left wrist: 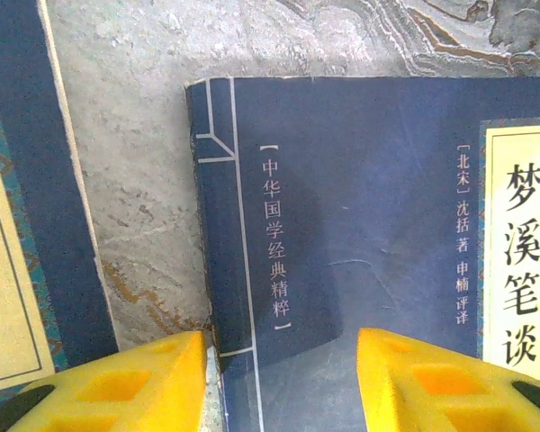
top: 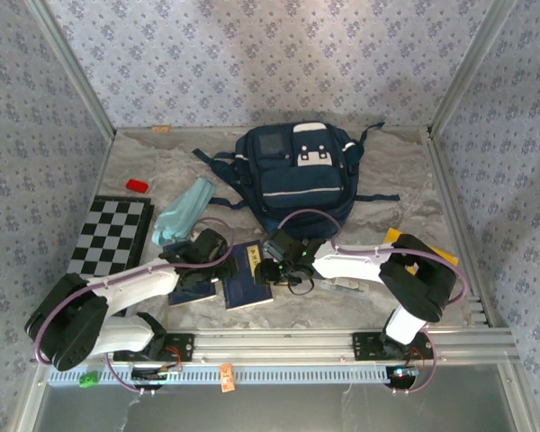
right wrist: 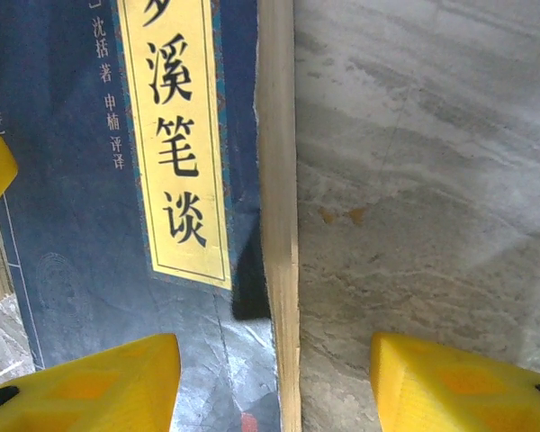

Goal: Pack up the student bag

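The student bag [top: 292,175] is laid at twelve o'clock from the book [top: 249,274], nearer the right gripper [right wrist: 274,378]. The book's opposite edges are straddled by it and the left gripper [left wrist: 281,364], jaws parted, nothing clamped.

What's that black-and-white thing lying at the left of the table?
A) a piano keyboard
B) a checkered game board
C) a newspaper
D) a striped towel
B: the checkered board lies flat on the table, covered in alternating black and white squares.
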